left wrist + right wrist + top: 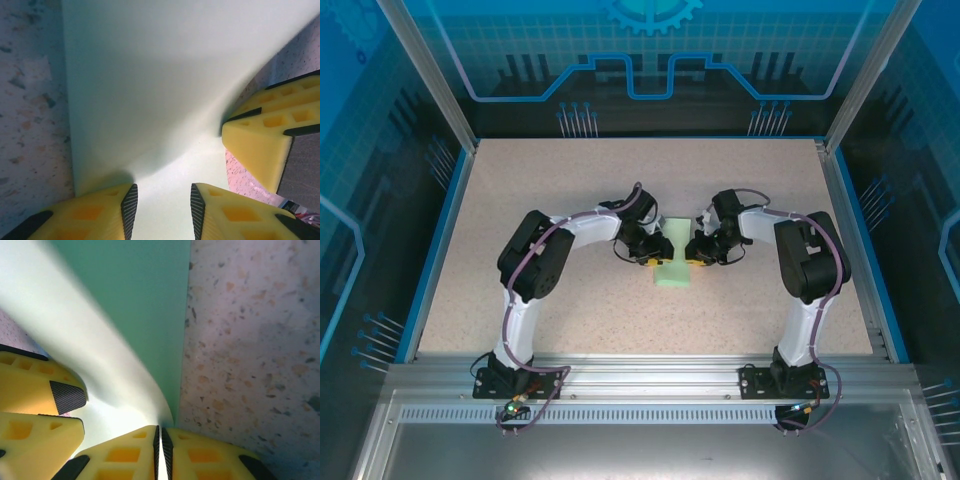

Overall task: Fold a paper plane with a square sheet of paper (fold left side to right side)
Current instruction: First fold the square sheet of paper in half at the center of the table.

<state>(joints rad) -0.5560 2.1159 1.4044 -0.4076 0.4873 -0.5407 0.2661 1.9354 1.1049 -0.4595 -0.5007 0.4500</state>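
The square sheet of paper point(672, 262) is seen at mid-table point(570, 180), between both grippers. In the right wrist view its raised flap is pinched in the closed right gripper point(160, 440). In the left wrist view the left gripper point(161, 210) is seen over the sheet, jaws apart.

Smooth matt sheet of paper point(150, 75) on speckled, grainy table point(30, 125)
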